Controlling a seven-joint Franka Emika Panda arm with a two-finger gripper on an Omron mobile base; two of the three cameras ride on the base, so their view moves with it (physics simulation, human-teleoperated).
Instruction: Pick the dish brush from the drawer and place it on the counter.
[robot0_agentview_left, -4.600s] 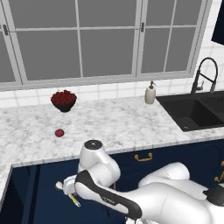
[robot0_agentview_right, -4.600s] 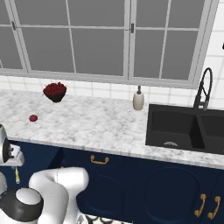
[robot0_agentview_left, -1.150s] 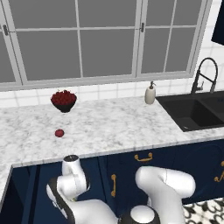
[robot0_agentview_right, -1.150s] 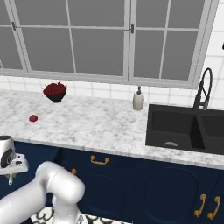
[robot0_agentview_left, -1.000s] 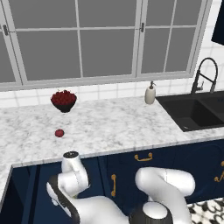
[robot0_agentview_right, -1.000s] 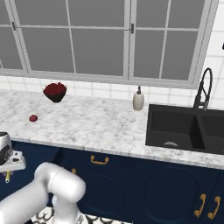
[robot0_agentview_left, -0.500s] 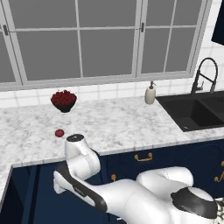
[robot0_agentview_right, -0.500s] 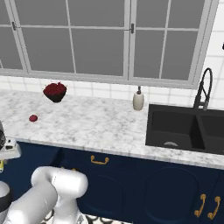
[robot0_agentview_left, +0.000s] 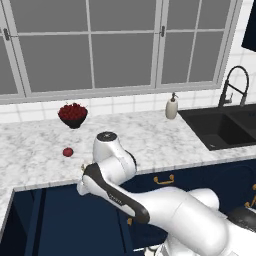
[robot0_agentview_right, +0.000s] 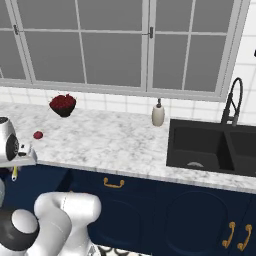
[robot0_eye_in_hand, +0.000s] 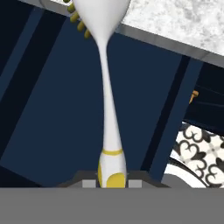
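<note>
Pinched by its yellow handle end in the claw (robot0_eye_in_hand: 112, 181), the dish brush (robot0_eye_in_hand: 106, 87) is seen lifted out of the drawer (robot0_eye_in_hand: 87, 109), its white head level with the edge of the marble table (robot0_agentview_left: 150, 140). Retrieval is judged done; the brush is yet to be set on the table, near the red apple (robot0_agentview_left: 67, 152).
</note>
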